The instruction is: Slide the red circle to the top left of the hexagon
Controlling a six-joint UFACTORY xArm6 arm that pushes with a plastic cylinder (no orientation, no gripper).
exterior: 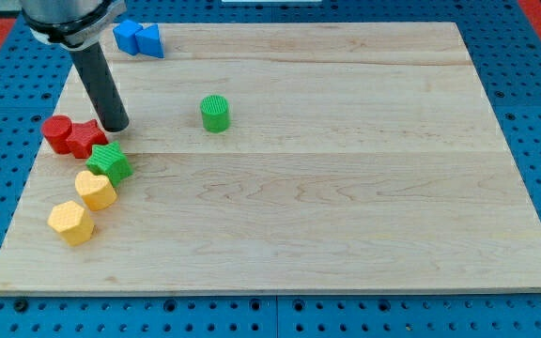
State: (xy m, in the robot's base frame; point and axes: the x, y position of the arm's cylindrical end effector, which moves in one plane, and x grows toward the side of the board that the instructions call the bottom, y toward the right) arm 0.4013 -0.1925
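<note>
The red circle [58, 132] lies at the view's left edge of the wooden board, touching a red star-like block [86, 138] on its right. My tip [114, 125] stands just right of and slightly above the red star block, close to it. A yellow hexagon [70, 222] lies near the view's bottom left. Another yellow block [95, 189] sits just above and right of it, its shape hard to make out. A green star [110, 162] sits between the red blocks and the yellow ones.
A green cylinder [215, 113] stands alone toward the board's upper middle. Two blue blocks [138, 38] sit together at the view's top left. The board [346, 188] rests on a blue perforated table.
</note>
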